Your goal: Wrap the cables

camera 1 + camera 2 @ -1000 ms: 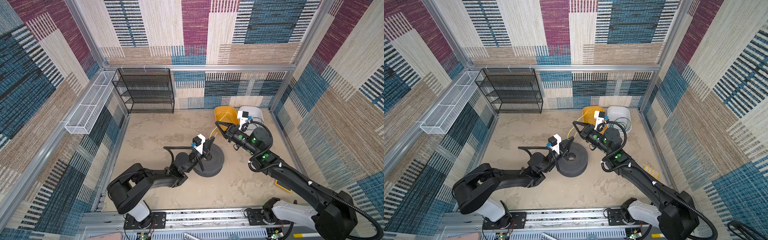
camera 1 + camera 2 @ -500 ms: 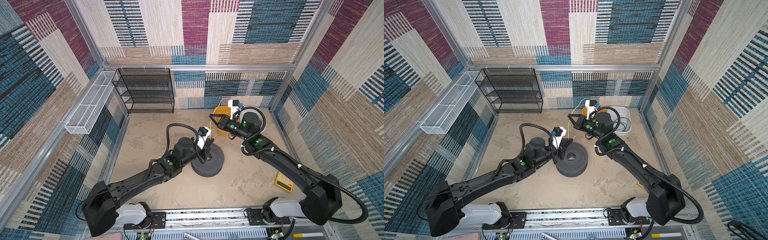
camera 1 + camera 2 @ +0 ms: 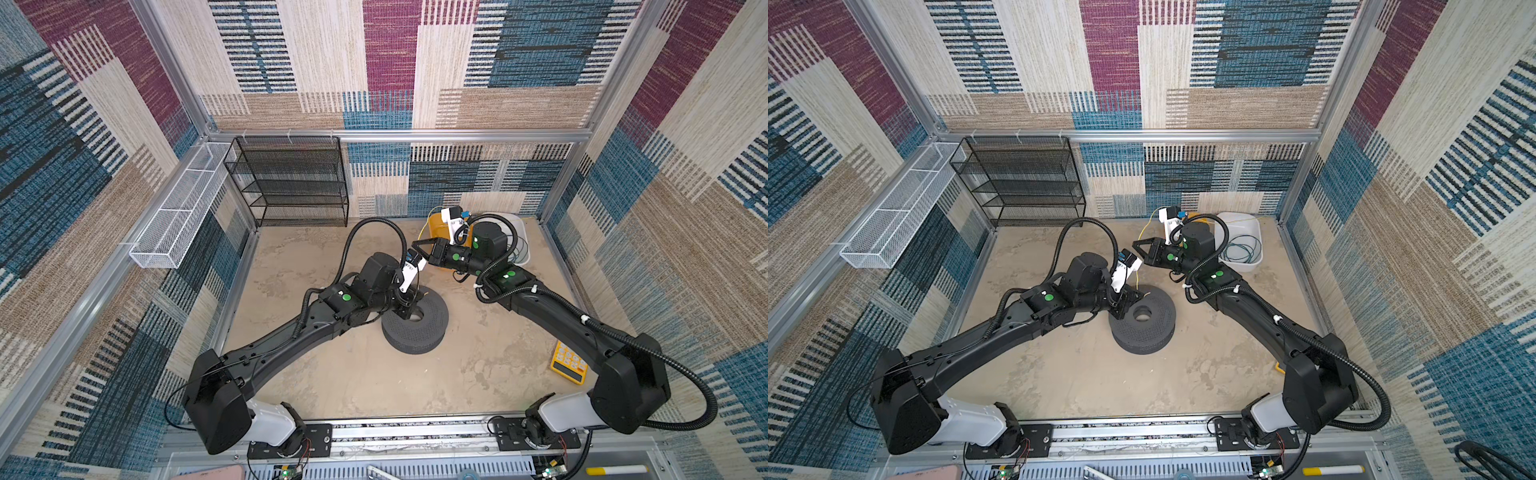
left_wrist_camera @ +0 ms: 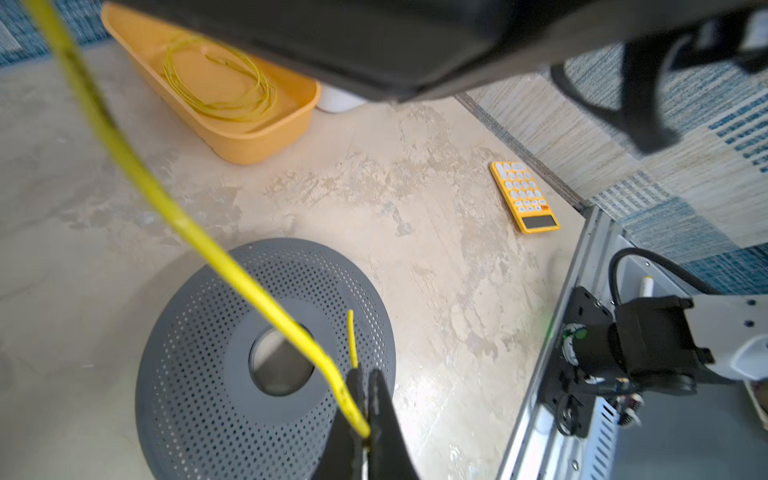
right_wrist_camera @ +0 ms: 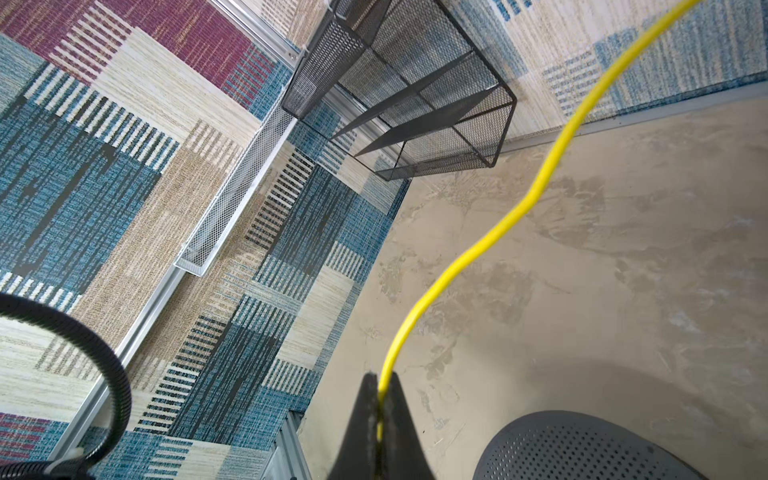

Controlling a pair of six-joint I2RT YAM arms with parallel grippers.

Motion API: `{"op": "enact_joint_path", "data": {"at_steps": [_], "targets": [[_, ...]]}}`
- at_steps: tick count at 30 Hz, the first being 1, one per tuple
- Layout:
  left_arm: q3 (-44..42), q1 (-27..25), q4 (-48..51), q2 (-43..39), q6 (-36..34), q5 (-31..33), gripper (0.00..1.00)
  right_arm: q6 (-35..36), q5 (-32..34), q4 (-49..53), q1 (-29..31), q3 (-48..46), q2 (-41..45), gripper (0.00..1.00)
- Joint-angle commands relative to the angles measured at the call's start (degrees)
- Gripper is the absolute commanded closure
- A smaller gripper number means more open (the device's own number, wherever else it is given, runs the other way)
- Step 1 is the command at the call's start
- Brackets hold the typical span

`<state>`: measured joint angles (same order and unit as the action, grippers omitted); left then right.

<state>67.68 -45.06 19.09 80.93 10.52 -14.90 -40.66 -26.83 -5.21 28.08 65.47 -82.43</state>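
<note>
Beige tabletop (image 3: 357,374), patchwork walls (image 3: 390,62); left tool (image 4: 365,376) and right tool (image 5: 381,380) pinch yellow cable (image 5: 478,245).

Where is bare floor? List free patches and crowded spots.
Free: between the black rack and the left arm; between the grey disc and the front rail; between disc and yellow calculator. Crowded: the far right corner with orange bin and white bin, and near the disc's far edge, where left gripper and right gripper pinch the yellow cable.

Yellow cable (image 4: 224,266) strung out, part-coiled; teal cable (image 3: 1228,252) lies loosely coiled.
</note>
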Motion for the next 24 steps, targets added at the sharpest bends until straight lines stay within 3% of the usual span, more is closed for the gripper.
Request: {"op": "enact_joint_path", "data": {"at_steps": [1,6,11,17,24], "targets": [[-0.5,1.7,8.7,0.0,1.1,-12.4,1.0,0.6,2.0,-7.0,-0.4,-0.4,0.9,0.91],[0.8,4.9,6.2,-0.3,1.8,-14.5,1.0,-1.0,-1.1,-8.4,-0.3,-4.8,3.6,0.66],[4.8,5.9,7.0,2.9,0.0,-16.4,1.0,-3.4,-2.2,-10.4,-0.2,-11.1,7.0,0.52],[8.5,6.0,8.2,6.1,-0.9,-17.1,1.0,-4.3,-2.7,-11.1,0.0,-16.5,10.4,0.51],[11.8,6.1,10.3,7.9,-1.8,-17.5,1.0,-5.2,-3.6,-12.0,1.0,-17.3,9.7,0.6]]}}
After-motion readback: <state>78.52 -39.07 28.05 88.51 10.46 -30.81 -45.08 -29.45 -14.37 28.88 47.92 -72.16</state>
